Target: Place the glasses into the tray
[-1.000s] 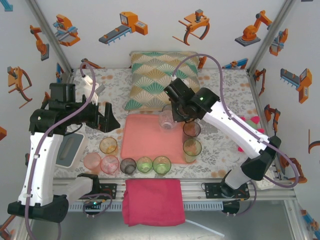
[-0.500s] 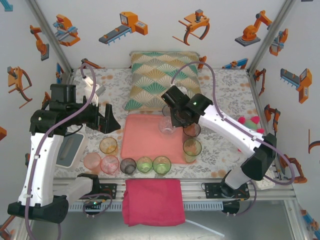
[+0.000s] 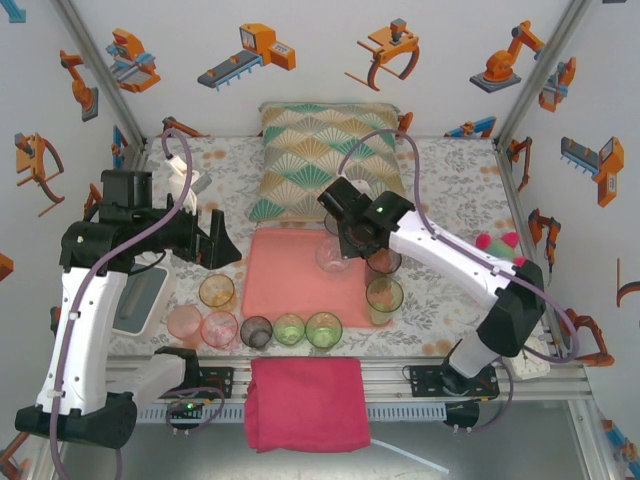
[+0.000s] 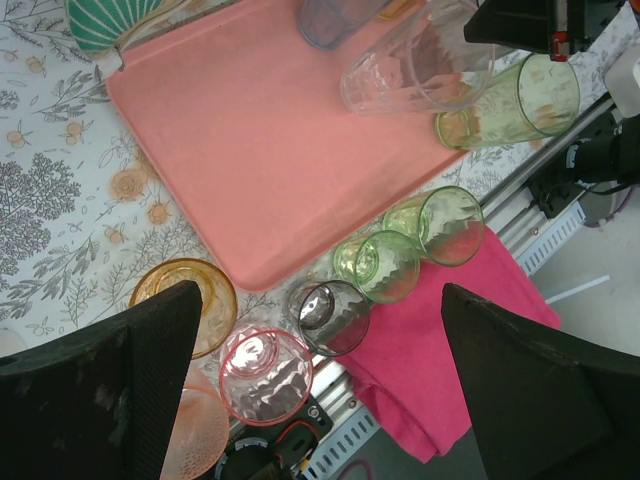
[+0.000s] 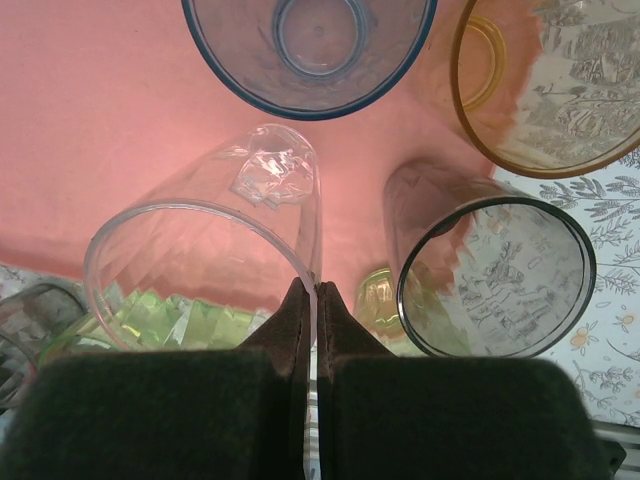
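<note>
Right gripper [image 5: 315,292] is pinching the wall of a clear see-through tumbler [image 5: 210,220], fingers clenched on its rim. It is tilting the tumbler over the flat salmon-pink tray [image 3: 290,285] near the right edge, likely for set-down. Left gripper [image 3: 218,240] is hanging spread wide and empty beside the tray.

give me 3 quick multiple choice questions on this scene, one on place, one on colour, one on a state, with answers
1. Where is the clear glass that the right end effector holds?
A over the tray
B left of it
C behind it

2. What colour is the folded cloth?
A magenta
B teal
C yellow

3. The left end effector is:
A shut on a glass
B open
C shut, empty

Answers:
1 A, salmon pink shows beneath the glass.
2 A, it lies magenta at the near edge.
3 B, its fingers stand wide apart, gripping nothing.
</note>
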